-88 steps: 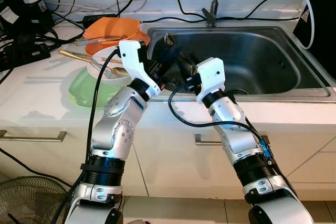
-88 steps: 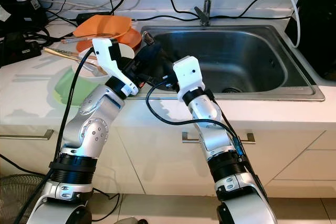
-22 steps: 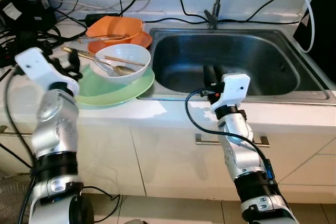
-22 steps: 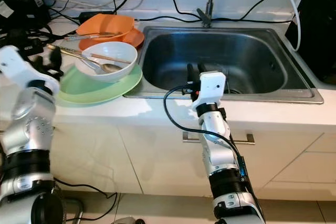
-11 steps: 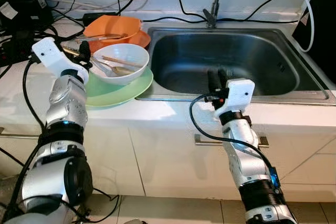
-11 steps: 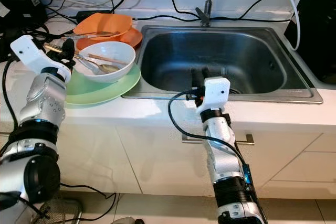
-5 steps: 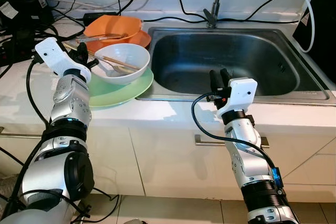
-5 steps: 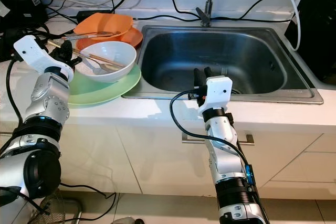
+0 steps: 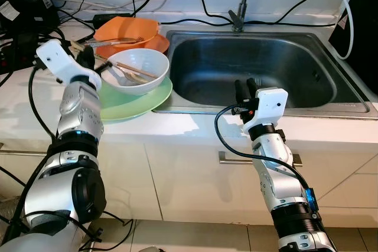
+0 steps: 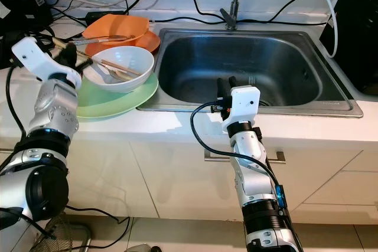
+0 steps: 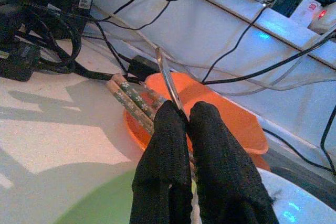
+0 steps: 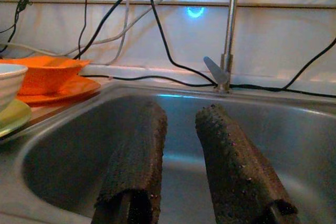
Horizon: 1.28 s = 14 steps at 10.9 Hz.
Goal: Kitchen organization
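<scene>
The steel sink [image 9: 266,63] sits right of the dishes, and the right gripper [image 9: 247,88] hovers at its near rim, jaws narrowly parted on nothing. Left of it a white bowl [image 9: 139,70] rests on a green plate [image 9: 139,101], with chopsticks [image 11: 128,100] and an orange bowl [image 9: 127,30] beyond. The left gripper [image 11: 184,119], beside the bowl, pinches a thin metal utensil handle [image 11: 167,77].

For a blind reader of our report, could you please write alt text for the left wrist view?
The left gripper is shut on a thin metal utensil handle, seen from the wrist along its two black fingers. Behind it, patterned chopsticks lie against an orange bowl; black cables run over the white counter.
</scene>
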Tool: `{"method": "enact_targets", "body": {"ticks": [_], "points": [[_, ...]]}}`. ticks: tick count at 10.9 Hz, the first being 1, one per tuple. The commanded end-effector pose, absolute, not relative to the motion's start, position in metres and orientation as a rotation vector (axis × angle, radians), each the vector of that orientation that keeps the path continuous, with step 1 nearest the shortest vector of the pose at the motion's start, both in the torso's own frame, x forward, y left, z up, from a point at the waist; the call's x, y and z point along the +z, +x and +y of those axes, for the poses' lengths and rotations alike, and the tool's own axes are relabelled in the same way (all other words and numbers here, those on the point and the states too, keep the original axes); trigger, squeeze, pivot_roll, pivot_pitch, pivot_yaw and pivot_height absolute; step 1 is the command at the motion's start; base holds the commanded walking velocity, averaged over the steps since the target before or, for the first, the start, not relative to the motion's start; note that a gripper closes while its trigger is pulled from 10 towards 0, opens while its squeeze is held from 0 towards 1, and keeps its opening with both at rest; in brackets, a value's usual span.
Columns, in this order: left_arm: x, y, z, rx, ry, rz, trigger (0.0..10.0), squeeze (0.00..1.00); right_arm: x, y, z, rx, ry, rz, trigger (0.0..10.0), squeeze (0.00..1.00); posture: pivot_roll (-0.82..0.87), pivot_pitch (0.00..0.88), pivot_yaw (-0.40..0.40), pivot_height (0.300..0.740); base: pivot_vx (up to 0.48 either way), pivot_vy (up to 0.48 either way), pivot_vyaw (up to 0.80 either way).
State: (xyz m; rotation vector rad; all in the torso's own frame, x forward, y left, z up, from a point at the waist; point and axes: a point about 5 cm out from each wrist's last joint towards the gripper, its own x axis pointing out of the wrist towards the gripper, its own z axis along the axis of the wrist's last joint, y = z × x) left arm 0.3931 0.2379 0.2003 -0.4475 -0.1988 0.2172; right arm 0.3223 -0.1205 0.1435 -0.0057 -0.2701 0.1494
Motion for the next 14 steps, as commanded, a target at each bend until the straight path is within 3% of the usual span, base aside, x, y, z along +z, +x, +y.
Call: {"method": "enact_targets", "body": {"ticks": [1,3,4,5,14], "points": [[0.199,0.393,0.237,0.21,-0.43,-0.186,0.0,0.0,0.146,0.323,-0.119,0.153,-0.002,-0.271,10.0,0.0,0.06,0.0,0.02,0.74,0.0,0.0,0.0],[0.213,0.391,0.229,0.146,-0.413,-0.227,0.0,0.0,0.146,0.323,-0.118,0.156,0.0,-0.269,10.0,0.0,0.07,0.0,0.022,0.74,0.0,0.0,0.0],[0.219,0.39,0.225,0.095,-0.395,-0.226,3.3,0.0,0.146,0.324,-0.118,0.158,0.001,-0.268,10.0,0.0,0.07,0.0,0.023,0.74,0.0,0.0,0.0],[0.229,0.385,0.22,0.023,-0.384,-0.24,10.0,0.0,0.146,0.325,-0.117,0.16,0.002,-0.266,10.0,0.0,0.08,0.0,0.023,0.74,0.0,0.0,0.0],[0.304,0.357,0.199,-0.198,-0.391,-0.354,10.0,0.0,0.147,0.331,-0.111,0.171,0.014,-0.271,10.0,0.0,0.09,0.0,0.026,0.74,0.0,0.0,0.0]]}}
